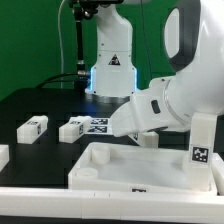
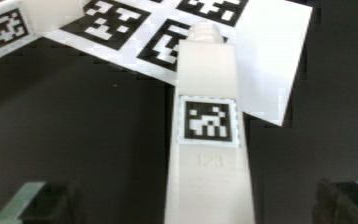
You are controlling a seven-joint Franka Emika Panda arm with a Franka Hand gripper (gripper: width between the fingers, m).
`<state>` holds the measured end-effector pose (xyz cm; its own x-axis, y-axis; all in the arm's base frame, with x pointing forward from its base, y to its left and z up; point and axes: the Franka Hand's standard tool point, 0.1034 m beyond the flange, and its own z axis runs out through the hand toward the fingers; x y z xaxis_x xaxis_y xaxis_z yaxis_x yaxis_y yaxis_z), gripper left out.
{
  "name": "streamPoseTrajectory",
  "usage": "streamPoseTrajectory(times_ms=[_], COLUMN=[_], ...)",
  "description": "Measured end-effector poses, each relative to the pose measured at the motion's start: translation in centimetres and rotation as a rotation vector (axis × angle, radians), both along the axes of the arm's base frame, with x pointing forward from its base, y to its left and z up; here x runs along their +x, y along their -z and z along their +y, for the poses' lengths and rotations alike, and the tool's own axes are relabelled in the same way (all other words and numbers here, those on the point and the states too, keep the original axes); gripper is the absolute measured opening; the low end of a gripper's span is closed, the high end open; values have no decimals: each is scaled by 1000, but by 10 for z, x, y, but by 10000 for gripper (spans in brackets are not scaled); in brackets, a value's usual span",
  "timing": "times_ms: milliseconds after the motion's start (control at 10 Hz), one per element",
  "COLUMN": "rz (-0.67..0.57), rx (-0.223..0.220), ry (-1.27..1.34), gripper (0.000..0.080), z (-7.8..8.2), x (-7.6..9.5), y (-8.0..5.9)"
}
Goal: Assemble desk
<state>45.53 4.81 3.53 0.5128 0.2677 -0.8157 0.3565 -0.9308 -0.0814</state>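
**Desk, in parts.**

- Tabletop [image 1: 120, 172]: white, rectangular, with a raised rim. It lies flat on the black bench [image 1: 40, 108] at the near edge of the exterior view.
- Upright leg [image 1: 201, 150]: white, square in section, with a marker tag on its facing side. It stands at the tabletop's corner on the exterior view's right. Whether it sits in a socket cannot be told.
- Centre leg [image 2: 206, 160]: lies flat on the bench and is seen lengthwise in the wrist view. It has one tag on its upper face, and its far end reaches the marker board [image 2: 140, 40].
- Outer leg [image 1: 33, 126]: lies flat and tagged, towards the exterior view's left, well apart from the tabletop.
- Inner leg [image 1: 75, 128]: lies flat and tagged, just beside the marker board and apart from the outer leg.
- Short white piece [image 1: 148, 140]: lies beneath the arm, just behind the tabletop's rim. It is possibly the near end of the centre leg, but the arm hides the rest.
- Cut-off part [image 1: 3, 155]: white, at the exterior view's left edge, and too little of it shows to name.

**Rig.**

- Gripper [image 2: 186, 203]: jaws spread wide and holding nothing. Its dark fingers [image 2: 23, 203] stand one on each side of the centre leg, clear of it.
- Arm [image 1: 175, 90]: glossy white. It enters from the exterior view's right and slopes down towards the marker board.
- Robot base [image 1: 110, 55]: white, at the far side of the bench, with a blue glow at its foot.
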Motion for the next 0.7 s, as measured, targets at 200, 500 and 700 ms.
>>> streamPoseTrajectory(times_ms=[200,500,700], rz=[0,0,0], rx=[0,-5,-4], ry=[0,3,2], gripper=[649,649,649], z=[0,-1,-1], x=[0,-2,-3], y=[0,7,7])
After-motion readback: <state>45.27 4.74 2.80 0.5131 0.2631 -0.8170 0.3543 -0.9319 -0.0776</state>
